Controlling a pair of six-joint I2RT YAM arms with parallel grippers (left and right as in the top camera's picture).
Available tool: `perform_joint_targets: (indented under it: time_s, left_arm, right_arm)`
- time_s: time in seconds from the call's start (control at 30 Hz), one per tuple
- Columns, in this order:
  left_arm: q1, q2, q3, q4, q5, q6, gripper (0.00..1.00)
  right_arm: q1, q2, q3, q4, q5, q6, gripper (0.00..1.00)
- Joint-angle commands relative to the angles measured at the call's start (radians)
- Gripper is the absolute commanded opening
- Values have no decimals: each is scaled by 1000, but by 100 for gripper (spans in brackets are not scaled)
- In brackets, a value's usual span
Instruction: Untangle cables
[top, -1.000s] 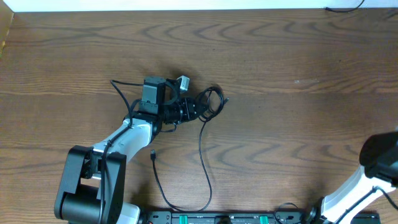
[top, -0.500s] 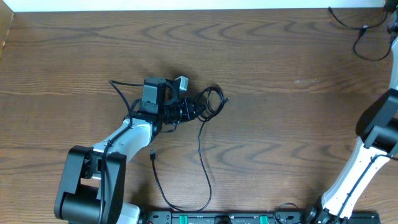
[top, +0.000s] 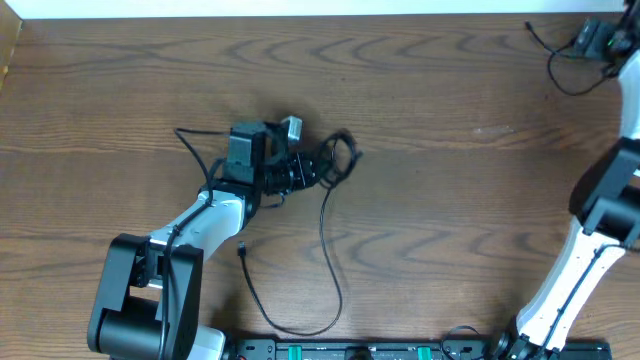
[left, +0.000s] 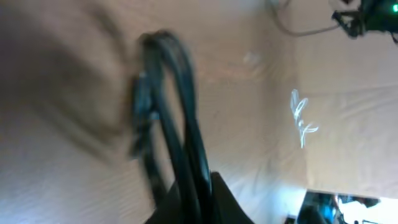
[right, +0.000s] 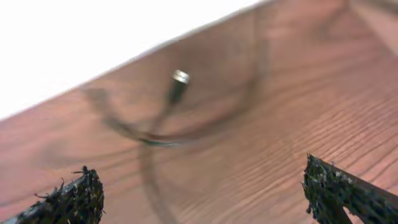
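A small knot of black cables (top: 338, 160) lies mid-table, and my left gripper (top: 305, 172) is shut on its left side. From the knot one long black cable (top: 330, 260) trails toward the front edge and curls back to a small plug (top: 243, 250). In the left wrist view the cable loops (left: 166, 106) rise blurred from between the closed jaws. A separate black cable (top: 556, 66) lies at the far right corner. My right gripper (top: 600, 38) hovers beside it, open. In the right wrist view its plug end (right: 179, 84) rests on the wood beyond the spread fingertips (right: 78, 196), nothing between them.
The table's far edge (top: 300, 16) runs right behind the right gripper. The left arm's base (top: 135, 300) stands at the front left, the right arm (top: 600, 230) along the right side. A bar of electronics (top: 350, 350) lines the front edge.
The right arm came down from high above to the far right corner with a black cable, then opened and let it go. The left gripper stayed almost still with the knot.
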Motion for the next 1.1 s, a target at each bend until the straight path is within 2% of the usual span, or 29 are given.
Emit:
perform_joint_targets:
  time_s: [0.0,0.13,0.17,0.23,0.27,0.33,0.37,0.4,0.43,0.47,0.5,0.67,0.73,0.8,0.97,1.07]
  left_arm:
    - [-1,-2,6,157,71,-135,8]
    - [-1,-2,6,312,81,-288,8]
    - [-1,-2,6,390,82,-359,8]
    - [-1,-2,6,489,82,-432,8]
    - [-1,-2,6,583,89,-492,8]
    - [0,-2,6,671,116,-533,8]
    - [-1,-2,6,701,135,-540,8]
    - [-1,-2,6,717,154,-543,8]
    - [-1,-2,6,719,170,-543,8]
    - [-1,-2,6,719,181,-543,8]
    - [-1,-2,6,719,189,-542,8]
    - [-1,-2,6,719,194,-542,8]
    - [0,-2,6,719,193,-542,8]
    - [-1,-2,6,718,182,-542,8]
    - [0,-2,6,718,150,-542,8]
    - [0,-2,6,718,140,-542,8]
  right_arm:
    - [5,-253,21,-71,-264,92,99]
    - [12,-370,21,-202,-397,142,99]
    - [19,-405,21,-250,-411,166,99]
    - [23,-430,21,-253,-385,168,99]
    - [23,-446,21,-193,-294,164,99]
    - [19,-449,21,-141,-186,146,99]
    - [16,-448,21,-128,-148,134,88]
    - [13,-441,21,-123,-130,105,69]
    - [9,-433,21,-127,-126,79,33]
    - [6,-426,21,-134,-126,72,9]
    - [2,-413,21,-139,-126,69,1]
    - [0,-328,21,-53,-141,39,1]
    - [0,-285,21,14,-142,87,1]
    - [-4,-251,21,96,-142,228,1]
    - [-68,-204,21,417,-175,689,1]
    - [-105,-155,21,479,-130,879,1]
